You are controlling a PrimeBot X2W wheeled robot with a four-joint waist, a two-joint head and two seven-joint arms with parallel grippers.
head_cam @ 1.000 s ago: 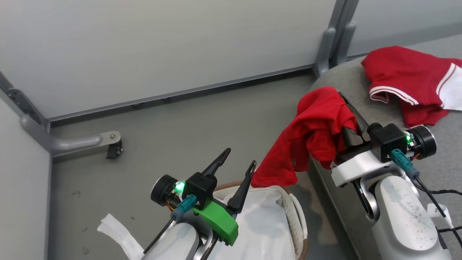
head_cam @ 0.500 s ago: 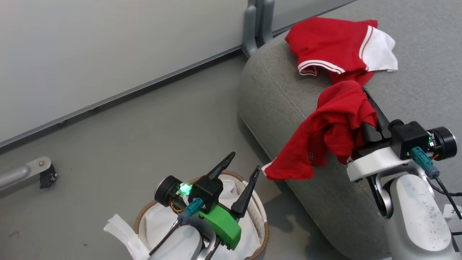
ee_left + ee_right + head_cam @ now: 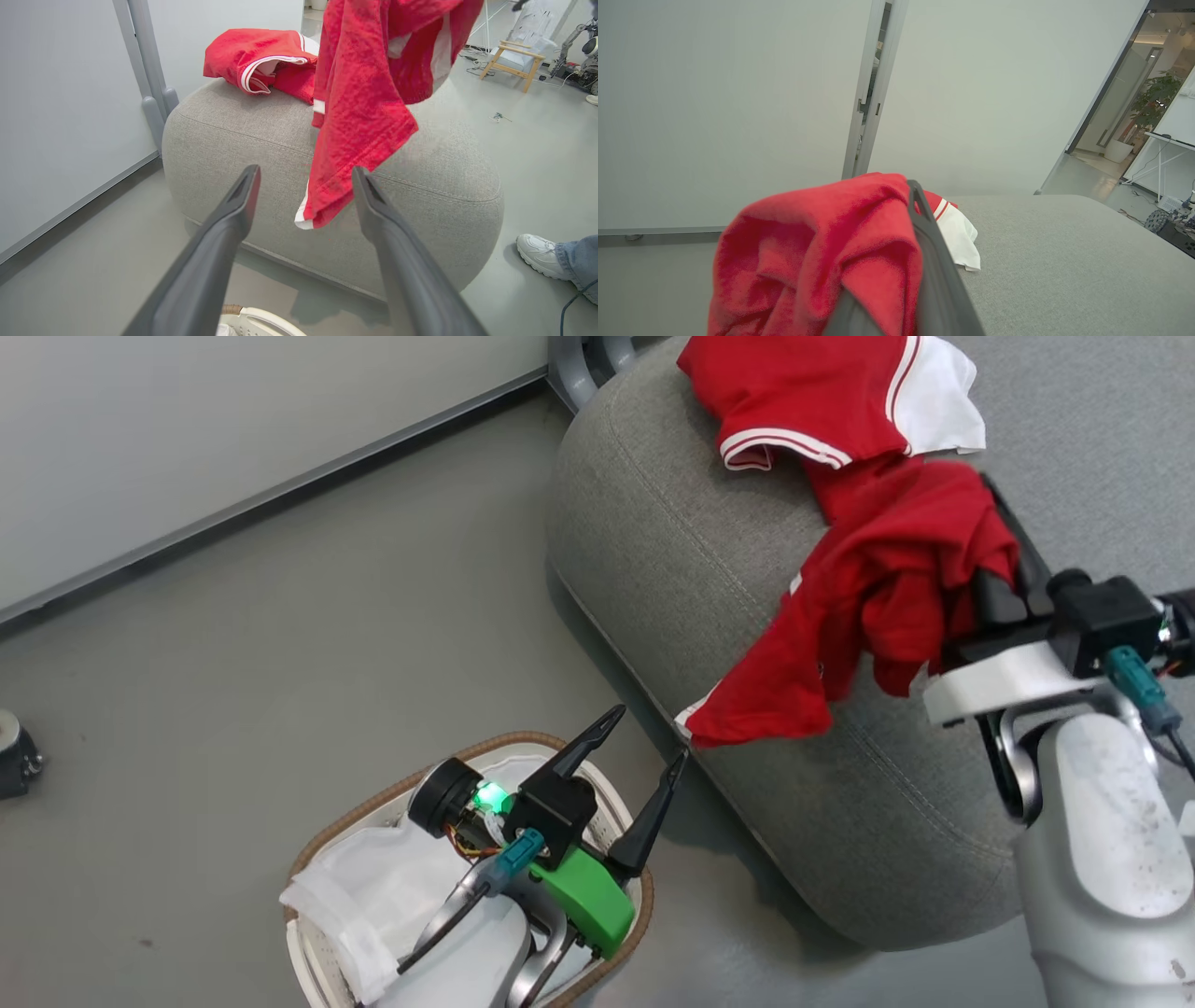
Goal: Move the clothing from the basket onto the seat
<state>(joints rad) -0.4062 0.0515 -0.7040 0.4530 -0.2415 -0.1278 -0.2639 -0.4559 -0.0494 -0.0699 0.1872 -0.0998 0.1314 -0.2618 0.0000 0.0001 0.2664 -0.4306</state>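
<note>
Jaws on right arm [image 3: 1092, 821], reaching over seat [image 3: 672, 551], clamp red garment [image 3: 878, 607]; left jaws apart.

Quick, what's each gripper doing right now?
Left gripper: open, empty, over the basket.
Right gripper: shut on the hanging red garment, above the seat.

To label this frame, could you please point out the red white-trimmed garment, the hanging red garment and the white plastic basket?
Red white-trimmed garment [image 3: 794, 392]: head view, red body.
Hanging red garment [image 3: 887, 579]: head view, bunched middle.
White plastic basket [image 3: 373, 800]: head view, brown woven rim.
</note>
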